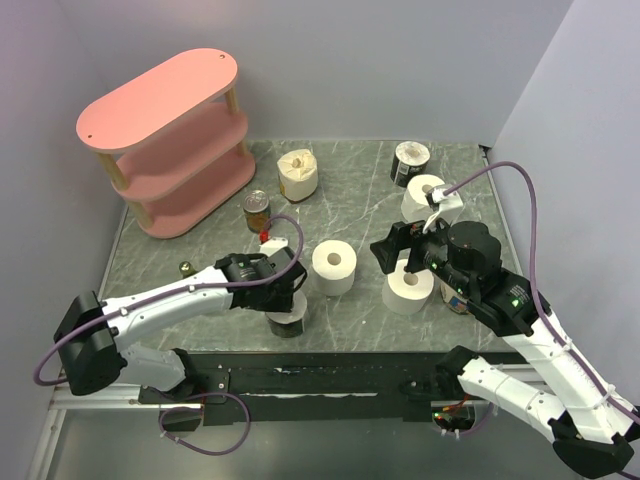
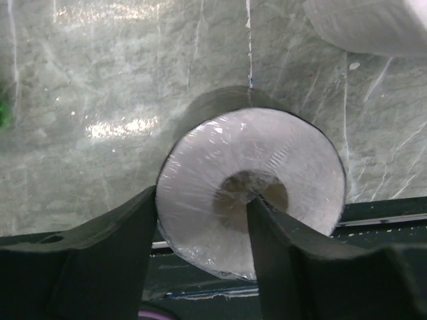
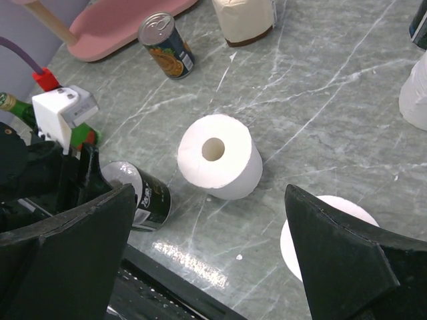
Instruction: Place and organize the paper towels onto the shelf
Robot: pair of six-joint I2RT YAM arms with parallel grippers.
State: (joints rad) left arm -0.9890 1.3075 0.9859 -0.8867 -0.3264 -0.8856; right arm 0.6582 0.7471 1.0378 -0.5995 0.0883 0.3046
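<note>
Your left claw point(image 2: 200, 200) is closing on the towel roll, one finger inside its core; your right claw point(image 3: 210, 193) hangs spread. A bare roll point(image 3: 333, 210) lies beneath it.

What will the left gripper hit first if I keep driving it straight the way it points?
The left gripper would meet the plastic-wrapped paper towel roll almost at once. Its fingers straddle the roll's wall, one outside and one at the core hole. Whether they touch it yet is unclear.

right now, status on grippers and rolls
Left gripper closing on wrapped roll wall, finger in core. Right gripper open above white roll. No roll on shelf; can stands near it.
</note>
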